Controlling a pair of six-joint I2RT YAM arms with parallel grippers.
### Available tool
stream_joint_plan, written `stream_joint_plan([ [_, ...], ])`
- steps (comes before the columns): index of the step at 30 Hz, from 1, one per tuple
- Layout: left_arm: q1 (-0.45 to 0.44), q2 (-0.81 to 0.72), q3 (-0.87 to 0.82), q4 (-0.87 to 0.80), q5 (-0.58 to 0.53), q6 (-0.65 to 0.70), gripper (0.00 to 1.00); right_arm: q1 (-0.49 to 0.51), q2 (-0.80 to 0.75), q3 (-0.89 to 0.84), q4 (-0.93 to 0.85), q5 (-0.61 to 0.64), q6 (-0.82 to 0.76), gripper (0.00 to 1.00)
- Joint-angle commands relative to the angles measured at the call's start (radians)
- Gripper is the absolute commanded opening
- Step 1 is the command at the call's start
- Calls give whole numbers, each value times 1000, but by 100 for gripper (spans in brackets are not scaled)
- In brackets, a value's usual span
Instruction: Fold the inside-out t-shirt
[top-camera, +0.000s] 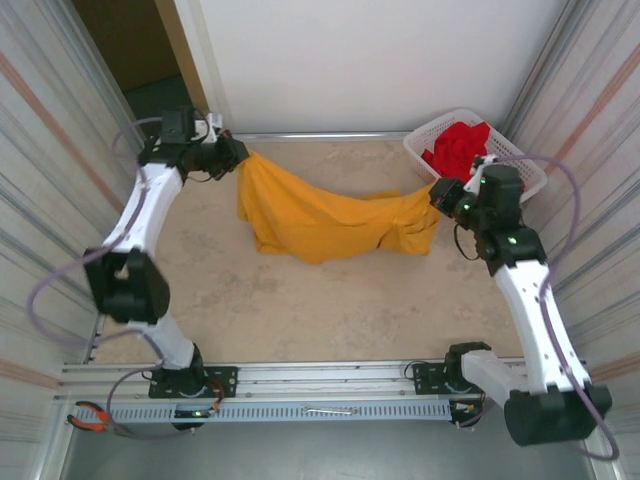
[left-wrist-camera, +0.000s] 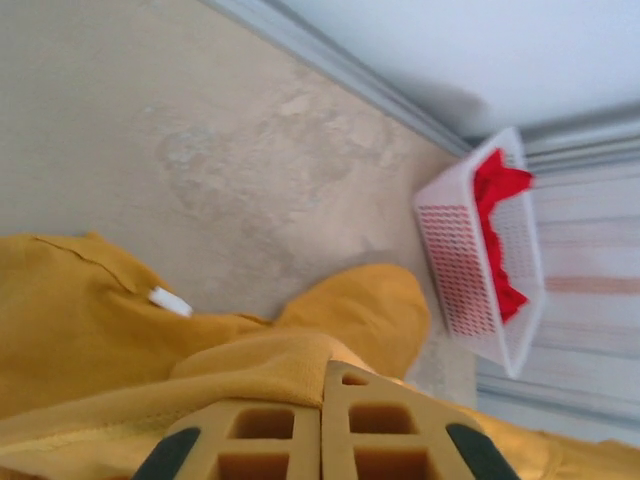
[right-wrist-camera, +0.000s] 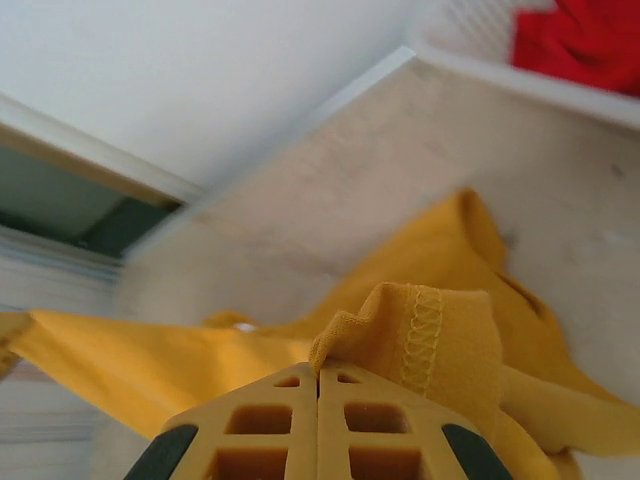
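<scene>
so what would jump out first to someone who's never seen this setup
The mustard-yellow t-shirt hangs stretched across the far half of the table, pinched at one end by the left gripper and at the other by the right gripper, sagging onto the surface in between. Next comes the red garment piled in a white basket in the far right corner.

Left arm (top-camera: 150, 215): extended along the left side, elbow bent, wrist turned inward at the far end. My left gripper (top-camera: 238, 157): jaws pressed together on the inside-out t-shirt (top-camera: 320, 215). Right arm (top-camera: 530, 300): raised, forearm angled inward. My right gripper (top-camera: 441, 196): jaws closed tight, pinching a hemmed edge.
</scene>
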Motion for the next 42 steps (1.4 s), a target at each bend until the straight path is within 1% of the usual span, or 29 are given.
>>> stream_joint_plan([
  [1, 11, 161, 88, 15, -28, 25, 23, -5, 66, -73, 86, 109, -16, 0],
  [3, 15, 193, 87, -7, -54, 45, 34, -7, 103, -103, 106, 142, -36, 0],
  [4, 16, 180, 48, -2, -64, 51, 39, -7, 116, -119, 111, 148, -40, 0],
  [7, 17, 55, -166, 88, -97, 54, 51, -9, 121, -153, 130, 148, -46, 0],
  [10, 16, -87, -414, 191, -121, 28, 54, -8, 112, -173, 141, 148, -47, 0],
  [13, 7, -173, -585, 260, -155, 24, 55, -9, 114, -174, 139, 149, -55, 0],
  [15, 1, -191, -646, 282, -183, 34, 55, -12, 116, -172, 134, 149, -62, 0],
  [18, 2, -169, -676, 329, -194, 39, 54, -15, 115, -167, 130, 147, -67, 0],
  [25, -7, -92, -648, 440, -199, 93, 54, -20, 115, -155, 127, 138, -67, 0],
  [28, -11, -72, -655, 516, -190, 97, 54, -20, 119, -155, 129, 136, -63, 0],
  [34, -15, -15, -637, 577, -178, 82, 53, -20, 121, -149, 131, 123, -52, 0],
  [37, -18, -17, -651, 603, -161, 77, 52, -21, 121, -141, 126, 124, -53, 0],
  [42, -26, -78, -724, 653, -159, 69, 51, -23, 125, -136, 129, 123, -53, 0],
])
